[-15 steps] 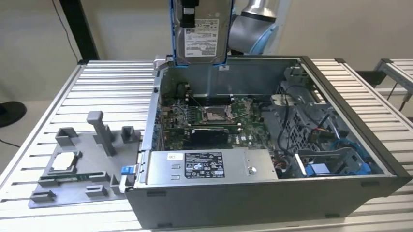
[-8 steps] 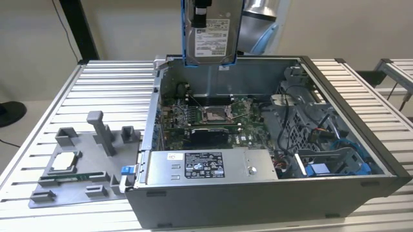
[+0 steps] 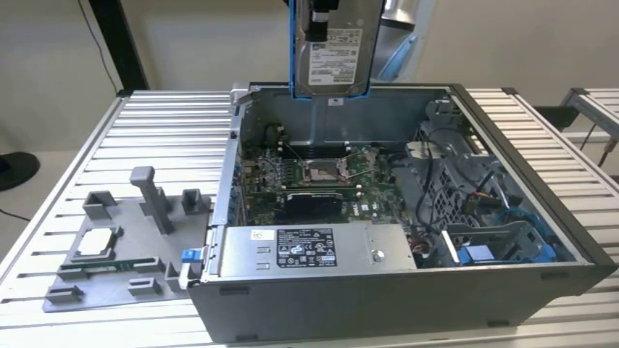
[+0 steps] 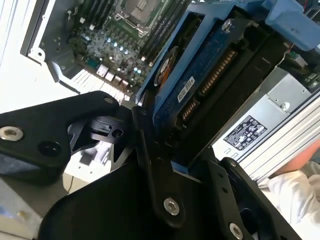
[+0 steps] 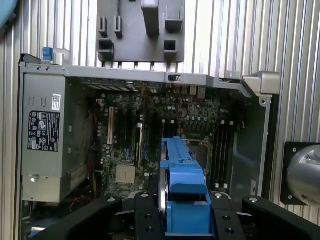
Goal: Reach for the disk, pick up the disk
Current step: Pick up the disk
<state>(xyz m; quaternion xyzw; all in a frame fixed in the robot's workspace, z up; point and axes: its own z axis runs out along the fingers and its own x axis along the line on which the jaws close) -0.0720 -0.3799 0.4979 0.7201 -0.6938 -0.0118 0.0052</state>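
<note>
Gripper (image 5: 182,220), clamped on the disk (image 3: 334,54): held upright by one edge above the open computer case (image 3: 541,275), clear of the motherboard (image 3: 320,177).

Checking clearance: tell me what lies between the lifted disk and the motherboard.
Nothing: in the exterior view, the disk hangs above the motherboard with open air between.

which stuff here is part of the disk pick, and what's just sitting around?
In the job:
- disk, in its blue bracket, held upright above the open computer case
- hand, shut on the disk

Just lying about:
- grey fixture plate on the exterior view's left, with a small square chip on it
- long grey box with label inside the case
- motherboard
</note>
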